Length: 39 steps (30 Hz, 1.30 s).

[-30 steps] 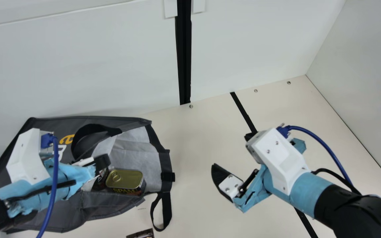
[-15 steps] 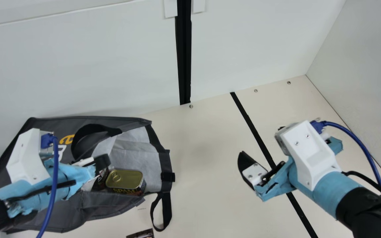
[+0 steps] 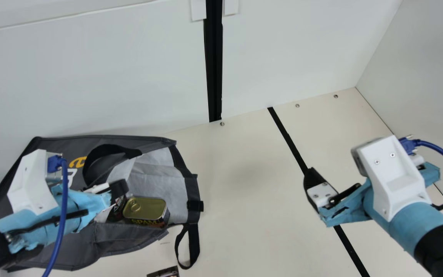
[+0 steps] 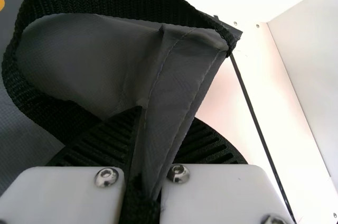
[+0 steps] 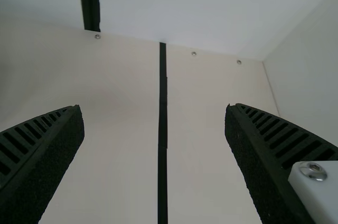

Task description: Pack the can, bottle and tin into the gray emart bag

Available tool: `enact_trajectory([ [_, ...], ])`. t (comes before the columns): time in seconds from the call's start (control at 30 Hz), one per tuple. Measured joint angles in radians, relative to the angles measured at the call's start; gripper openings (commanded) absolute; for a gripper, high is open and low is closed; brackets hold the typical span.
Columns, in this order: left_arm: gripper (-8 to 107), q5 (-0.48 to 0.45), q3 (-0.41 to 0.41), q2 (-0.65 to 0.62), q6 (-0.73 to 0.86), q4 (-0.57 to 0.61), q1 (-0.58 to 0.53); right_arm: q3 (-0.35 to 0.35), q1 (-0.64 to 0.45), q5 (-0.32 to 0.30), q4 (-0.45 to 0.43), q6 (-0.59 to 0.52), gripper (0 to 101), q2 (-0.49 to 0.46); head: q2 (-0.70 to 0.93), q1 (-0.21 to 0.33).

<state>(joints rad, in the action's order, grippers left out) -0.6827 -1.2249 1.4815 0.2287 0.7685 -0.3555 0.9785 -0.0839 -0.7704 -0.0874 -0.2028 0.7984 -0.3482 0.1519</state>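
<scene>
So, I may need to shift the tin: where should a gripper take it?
Probably by the long sides of the tin, straddled from above. It sits in the bag, gold lid up; in the main view a dark container crowds its left end, so gripping end to end looks harder.

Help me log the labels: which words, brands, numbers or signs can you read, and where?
"SPAM": tin.
"a", orange: gray emart bag; the white lettering beside it is partly hidden.
Dark container beside the tin: too covered to read.
Table, near the bag: too small.
Dark item, bottom edge: unreadable.
</scene>
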Motion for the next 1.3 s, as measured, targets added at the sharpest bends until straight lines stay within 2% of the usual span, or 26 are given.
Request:
enact_trajectory([
  [0.37,10,0.000,0.000,0.000,0.000,0.000,0.000,0.077,-0.050,-0.119,-0.103,0.101,91,-0.003,0.000,0.000],
  [0.67,10,0.000,0.000,0.000,0.000,0.000,0.000,0.146,-0.077,-0.231,-0.152,0.154,91,0.008,0.002,0.000],
  [0.97,10,0.000,0.000,0.000,0.000,0.000,0.000,0.217,-0.084,-0.333,-0.173,0.175,91,0.018,0.000,0.000],
  [1.3,10,0.000,0.000,0.000,0.000,0.000,0.000,0.286,-0.096,-0.418,-0.174,0.160,91,0.025,0.000,0.000],
])
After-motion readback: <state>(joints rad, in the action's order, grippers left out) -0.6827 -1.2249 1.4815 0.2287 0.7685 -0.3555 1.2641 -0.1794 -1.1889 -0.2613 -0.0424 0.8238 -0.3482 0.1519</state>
